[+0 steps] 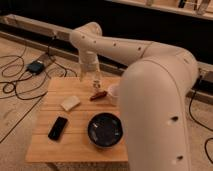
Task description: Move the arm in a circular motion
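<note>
1. Robot lab or test hall: loose black cables (pixel 15 92) trail across bare tan floor (pixel 17 147).
2. Cream-white tubular robot arm (pixel 160 85) looms over small pale wooden worktop (pixel 75 146).
3. Its end effector (pixel 85 75) hangs above the worktop's far edge.
</note>
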Controlling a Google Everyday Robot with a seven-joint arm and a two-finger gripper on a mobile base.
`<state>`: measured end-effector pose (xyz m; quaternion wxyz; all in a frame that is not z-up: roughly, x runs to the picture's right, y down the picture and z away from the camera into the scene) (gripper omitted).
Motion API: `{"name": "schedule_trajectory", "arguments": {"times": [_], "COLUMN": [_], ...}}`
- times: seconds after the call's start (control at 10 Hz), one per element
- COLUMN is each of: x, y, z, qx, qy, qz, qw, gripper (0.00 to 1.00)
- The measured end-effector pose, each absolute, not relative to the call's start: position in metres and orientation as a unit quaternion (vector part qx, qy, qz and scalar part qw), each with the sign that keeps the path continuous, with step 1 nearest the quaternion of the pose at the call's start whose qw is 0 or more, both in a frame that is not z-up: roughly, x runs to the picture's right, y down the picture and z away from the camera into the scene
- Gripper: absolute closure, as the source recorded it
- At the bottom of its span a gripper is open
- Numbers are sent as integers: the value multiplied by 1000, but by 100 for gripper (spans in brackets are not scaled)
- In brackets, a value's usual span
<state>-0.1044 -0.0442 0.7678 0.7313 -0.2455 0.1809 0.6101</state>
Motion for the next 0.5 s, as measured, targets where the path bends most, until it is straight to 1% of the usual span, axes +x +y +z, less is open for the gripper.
{"name": "schedule_trajectory", "arguments": {"times": [0.1, 0.3, 0.5], "x": [-121, -162, -192], "y": [-39, -13, 27], "z": [767, 758, 741], "qx": [-249, -258, -269], "qy": [179, 176, 167], "qz": [595, 551, 517], "qw": [743, 774, 795], "gripper": [35, 35, 35]}}
